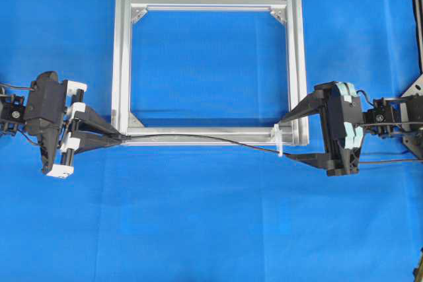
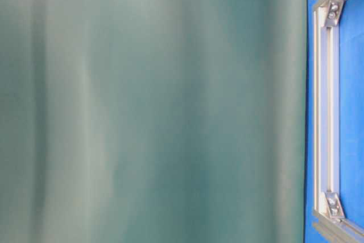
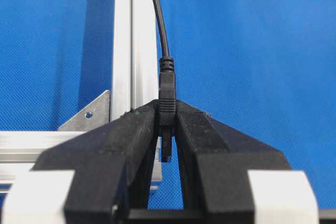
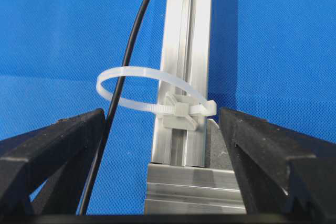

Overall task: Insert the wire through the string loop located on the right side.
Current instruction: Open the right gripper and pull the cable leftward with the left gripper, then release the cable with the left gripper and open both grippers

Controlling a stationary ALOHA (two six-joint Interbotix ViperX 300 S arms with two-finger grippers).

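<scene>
The left claw pinches the wire's plug at nine o'clock; the wire already passes through the loop. The right claw gapes wide (holding nothing). Pulling could slide it back out.

Robotics lab bench: blue cloth over whole tabletop, aluminium frame centre, teal curtain left.
</scene>
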